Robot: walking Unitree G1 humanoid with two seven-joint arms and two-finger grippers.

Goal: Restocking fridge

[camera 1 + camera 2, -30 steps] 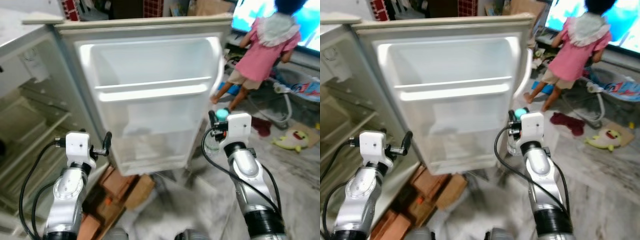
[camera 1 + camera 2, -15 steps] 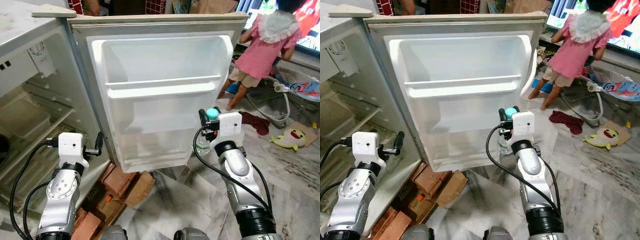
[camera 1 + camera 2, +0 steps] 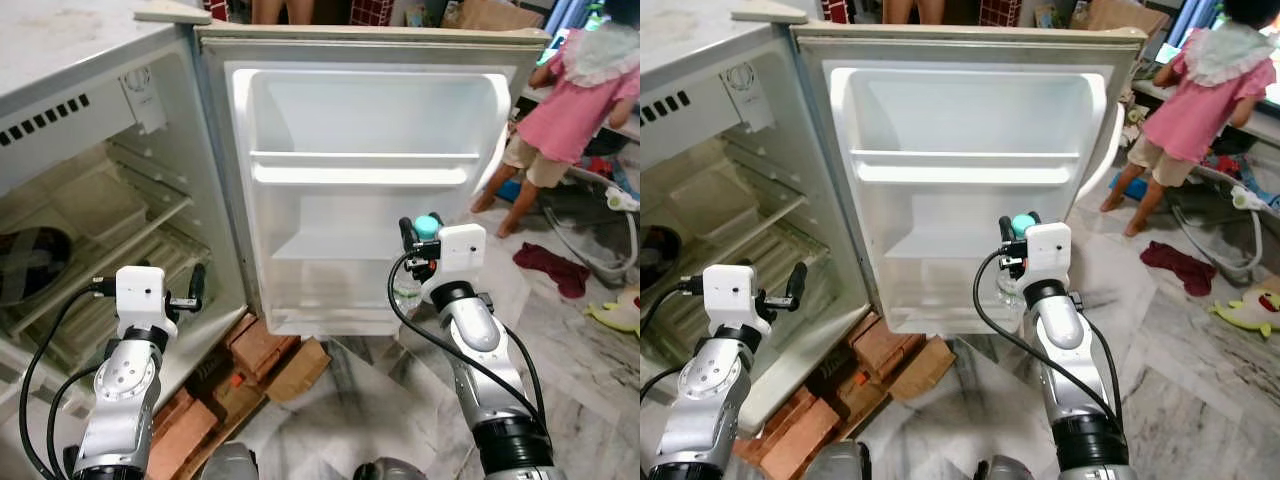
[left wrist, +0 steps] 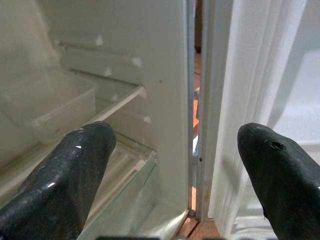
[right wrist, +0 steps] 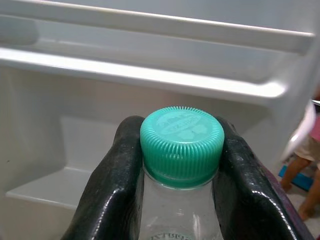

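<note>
My right gripper (image 5: 181,165) is shut on a clear plastic bottle (image 3: 407,292) with a teal cap (image 5: 182,145), gripped just under the cap. It hangs upright in front of the open fridge door (image 3: 370,180), level with the door's lower shelf (image 3: 335,246). The door's upper shelf rail (image 3: 365,166) is bare. My left gripper (image 4: 177,170) is open and holds nothing, low down by the fridge body (image 3: 90,200), facing the hinge gap and the inner shelves (image 4: 107,107).
A dark round pan (image 3: 30,262) sits on a glass shelf inside the fridge. Bricks and cardboard (image 3: 265,360) lie under the door. A person in pink (image 3: 575,110) stands at the right, with a red cloth (image 3: 552,268) and a toy (image 3: 622,312) on the marble floor.
The camera has swung left, so more of the fridge interior shows. My right gripper still holds the bottle before the door. My left gripper stays low by the fridge.
</note>
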